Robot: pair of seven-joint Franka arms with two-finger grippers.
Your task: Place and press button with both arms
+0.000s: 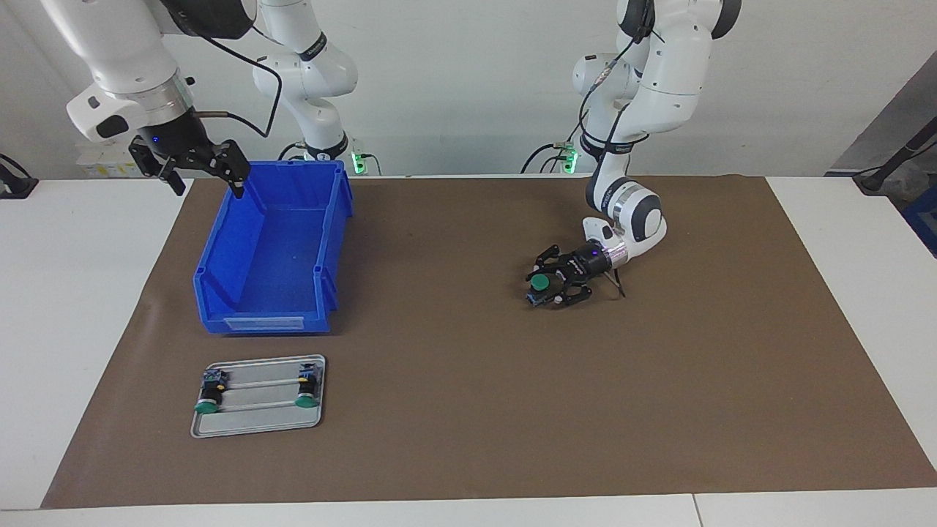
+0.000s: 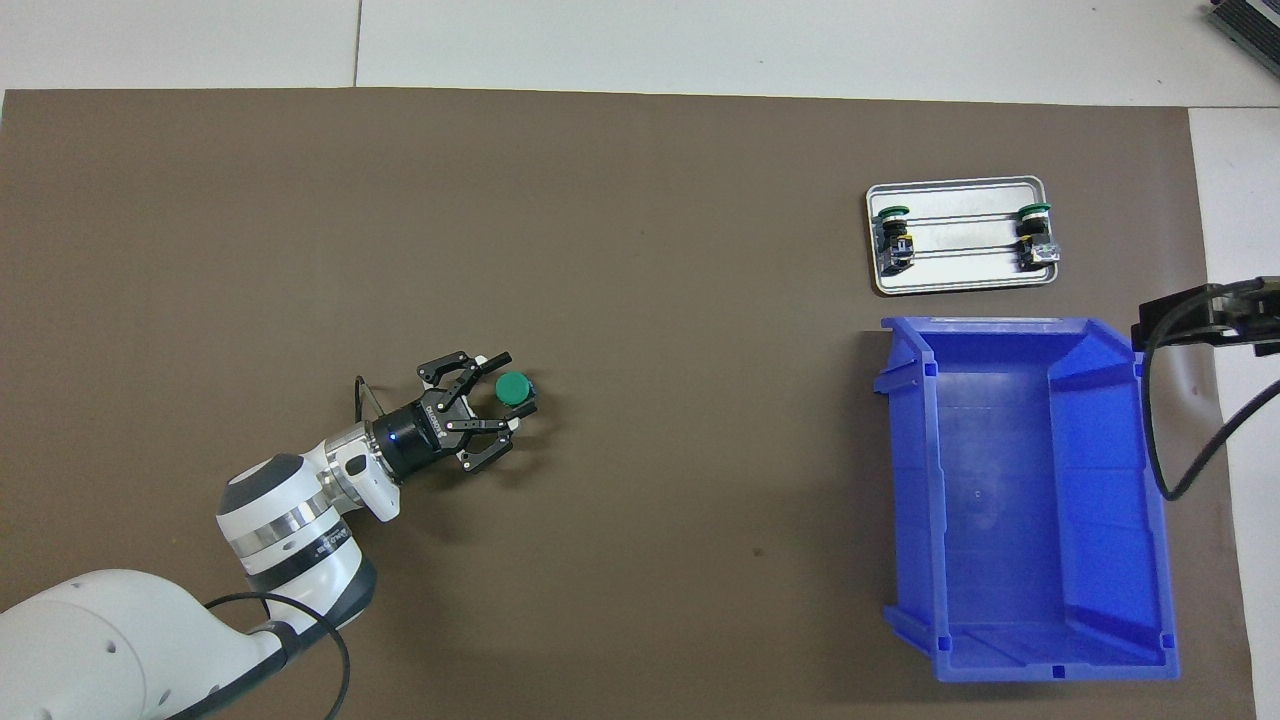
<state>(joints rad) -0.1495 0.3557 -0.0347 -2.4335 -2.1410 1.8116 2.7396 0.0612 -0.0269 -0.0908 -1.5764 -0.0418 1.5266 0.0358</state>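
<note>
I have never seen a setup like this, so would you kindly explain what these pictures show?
These are two white robot arms at a table, seen once from across it and once from above. The left gripper is low on the brown mat, fingers open around a green-capped button standing on the mat. The right gripper waits open in the air by the blue bin. Farther from the robots, a metal tray holds two more buttons. Neither gripper holds anything.

The left gripper [image 2: 505,398] lies low on the brown mat [image 2: 600,300], its fingers spread to either side of the green-capped button [image 2: 514,388], which stands upright, well apart from the blue bin [image 2: 1110,560]
</note>
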